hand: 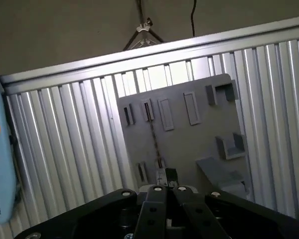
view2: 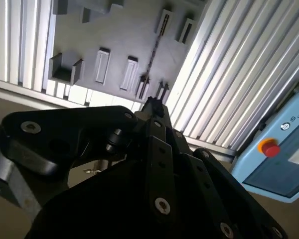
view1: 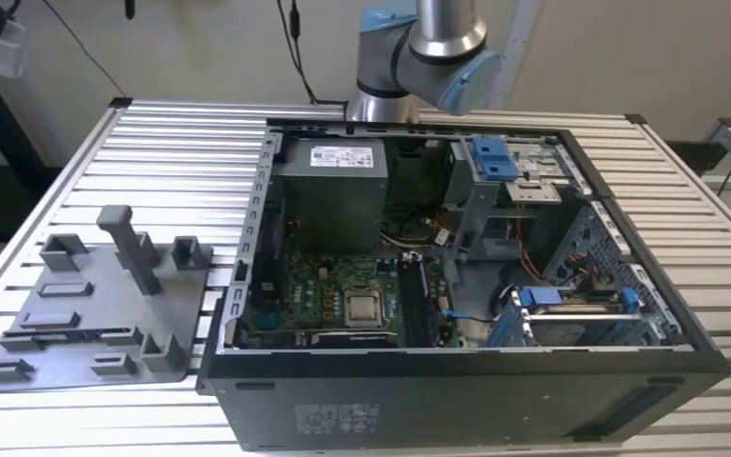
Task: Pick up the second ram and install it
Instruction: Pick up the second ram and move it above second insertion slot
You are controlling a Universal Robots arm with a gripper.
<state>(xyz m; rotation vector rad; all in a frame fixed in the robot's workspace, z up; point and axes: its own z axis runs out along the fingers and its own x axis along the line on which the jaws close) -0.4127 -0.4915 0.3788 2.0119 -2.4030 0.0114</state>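
The second ram [view1: 71, 333] is a thin dark stick lying in a long slot of the grey tray [view1: 92, 286] at the exterior view's left. In both wrist views it is a narrow dark line [view2: 152, 52] [hand: 152, 135] across the tray [view2: 114, 40] [hand: 189, 144]. My gripper [view2: 152, 103] [hand: 166, 176] hangs high above the tray, well apart from the ram. Its black fingers meet at the tips, shut, with nothing seen between them. The arm [view1: 423, 52] rises behind the computer case.
An open black computer case [view1: 467, 400] lies on the slatted metal table [view1: 163, 162], its motherboard [view1: 340, 286] and memory slots [view1: 419, 295] facing up. The tray carries several upright pegs [view1: 130, 248]. A light blue control box with a red button [view2: 270, 148] sits beyond the table's edge.
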